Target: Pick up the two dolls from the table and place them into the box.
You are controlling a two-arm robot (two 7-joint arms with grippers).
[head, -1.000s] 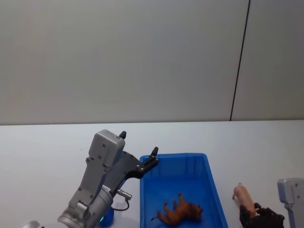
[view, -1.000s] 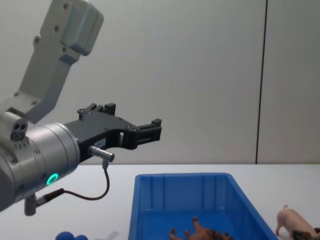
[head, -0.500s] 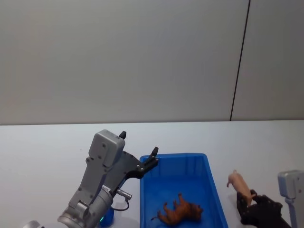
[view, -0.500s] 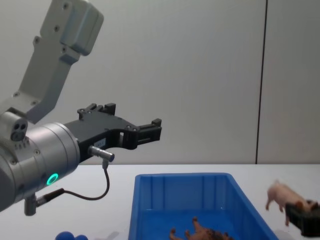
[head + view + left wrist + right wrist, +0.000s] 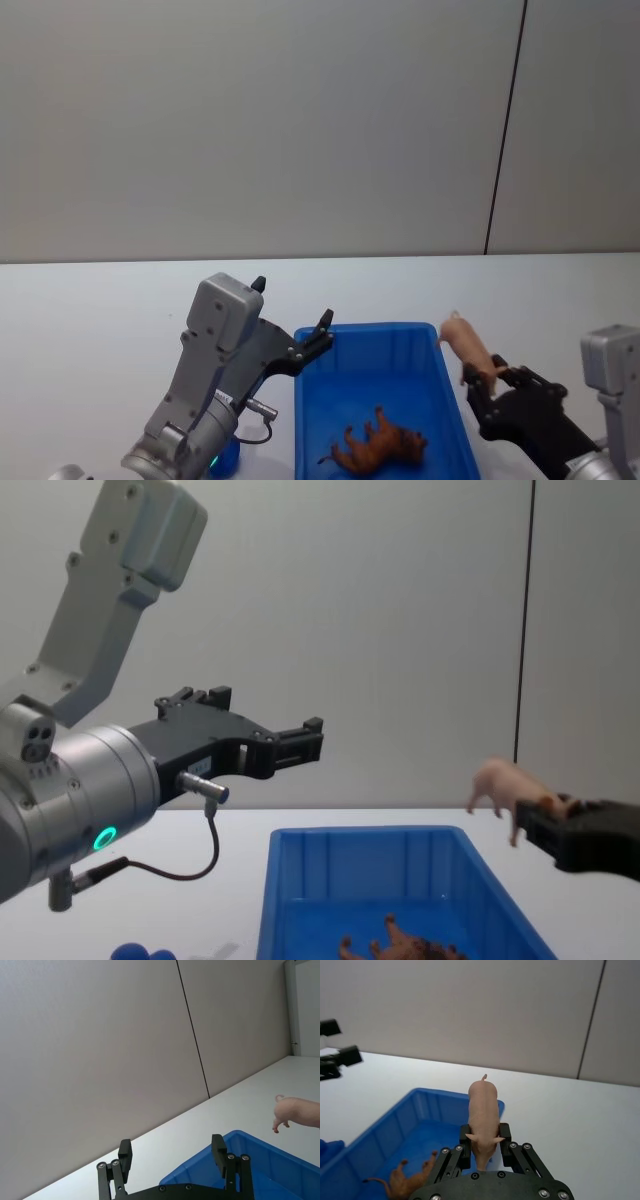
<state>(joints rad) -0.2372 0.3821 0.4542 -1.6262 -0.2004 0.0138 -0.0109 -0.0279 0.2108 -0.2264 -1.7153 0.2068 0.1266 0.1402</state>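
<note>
Pig [image 5: 468,350] is up in the air, pinched at its head end by the right pincer [image 5: 485,372], tail pointing away from the robot. So the pincer is pressed in on the toy, not spread.

The bit that matters for the drop: the box [image 5: 370,327] opening lies below the pig and a little toward the robot's left. From the head view the pig hangs about over the box's right wall near the far corner, so I'd guess it wants a short nudge leftward before letting go, or it could clip the rim and land back on the counter [image 5: 100,300]. Its long axis runs roughly along the box's length, so it should fit easily.

The brown doll [image 5: 380,445] is already lying on its side on the box floor, near end.

The chest view gives you the height, with the pig well clear above the rim. The right wrist view instead shows the grip itself, both fingers against the head and the body sticking out in front.

The left pincer [image 5: 292,302] is spread and empty, hovering by the box's far left corner, just parked.
</note>
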